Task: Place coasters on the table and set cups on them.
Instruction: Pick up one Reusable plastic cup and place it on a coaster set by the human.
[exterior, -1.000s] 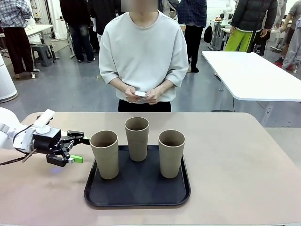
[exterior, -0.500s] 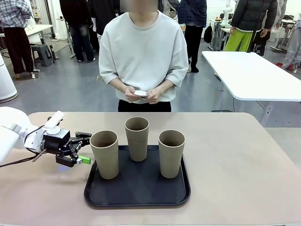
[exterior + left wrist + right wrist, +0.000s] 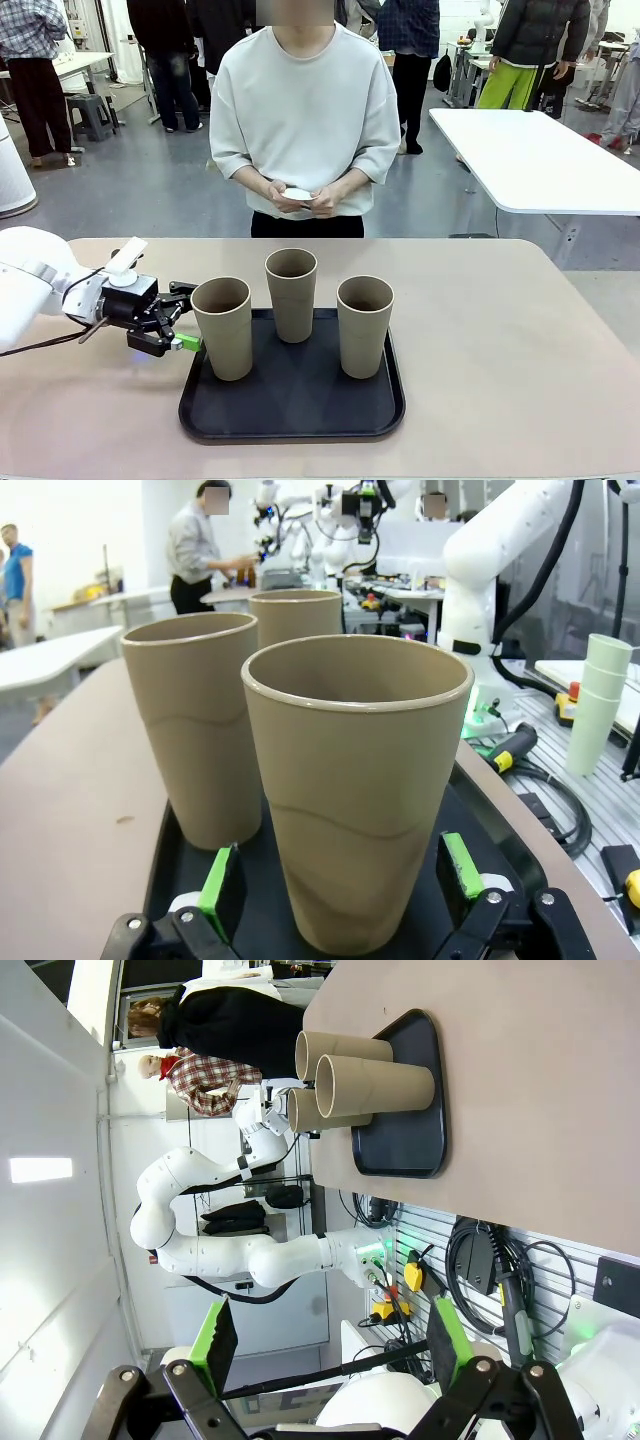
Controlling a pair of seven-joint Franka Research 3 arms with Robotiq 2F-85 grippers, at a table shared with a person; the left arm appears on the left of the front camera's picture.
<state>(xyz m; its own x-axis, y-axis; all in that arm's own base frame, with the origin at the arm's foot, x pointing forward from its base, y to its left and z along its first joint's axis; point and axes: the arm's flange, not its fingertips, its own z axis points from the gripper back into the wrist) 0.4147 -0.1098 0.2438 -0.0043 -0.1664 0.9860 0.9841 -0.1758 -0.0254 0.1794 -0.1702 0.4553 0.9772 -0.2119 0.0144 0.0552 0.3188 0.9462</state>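
Flanking the lower-left cup [image 3: 222,330] with the released left gripper [image 3: 188,316], nothing grasped yet; next calling for clenching and lifting off the tray [image 3: 290,432].

Left cup [image 3: 222,328] on the tray's [image 3: 290,420] left side sits between the left gripper's [image 3: 186,316] spread fingers, with a sliver of gap on each side. Middle cup [image 3: 291,295] stands close behind it at the tray's back edge, and it's a tight squeeze between them. Right cup [image 3: 365,326] blocks the tray's right half. Right of the tray the table [image 3: 520,340] lies wide and bare, and beyond the tray it's bare too.
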